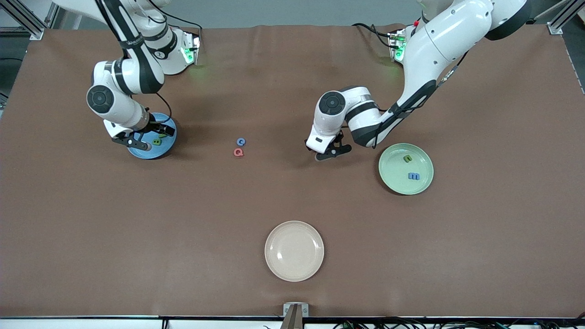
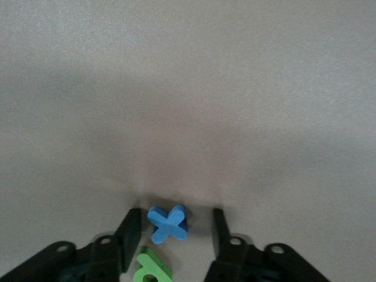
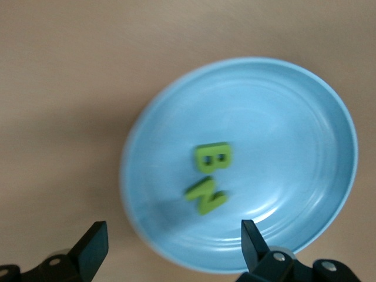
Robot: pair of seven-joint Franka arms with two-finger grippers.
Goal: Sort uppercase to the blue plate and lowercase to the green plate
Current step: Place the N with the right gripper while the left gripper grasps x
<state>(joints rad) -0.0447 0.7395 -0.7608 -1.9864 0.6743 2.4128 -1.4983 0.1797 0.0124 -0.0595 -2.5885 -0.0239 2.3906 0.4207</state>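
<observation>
Right gripper (image 1: 142, 138) hovering over the blue plate (image 1: 165, 151) at the right arm's end of the table, fingers (image 3: 93, 249) spread wide and holding nothing. Green B (image 3: 212, 157) and green N (image 3: 205, 195) lying flat in that plate, just beside each other. In the front view only the B (image 1: 156, 141) showing clearly, the N mostly hidden under the gripper.

Left gripper (image 1: 332, 151) reaching down low over the brown table (image 1: 480, 256), near the green plate (image 1: 422, 180), toward the table's middle from it. Fingers (image 2: 130, 232) parted, straddling the blue x (image 2: 168, 222) without visibly clamping it. Green p (image 2: 151, 267) lying just beside the x, cut off at the picture's edge.

Green u/c-like letter (image 1: 407, 158) and blue m-like letter (image 1: 414, 176) resting apart inside the green plate.

Blue G (image 1: 241, 141) and pinkish-red Q (image 1: 238, 152) lying close together on the bare table between the two arms, the Q nearer the front camera.

Cream plate (image 1: 274, 265) sitting nearest the front camera, well apart from the rest.
</observation>
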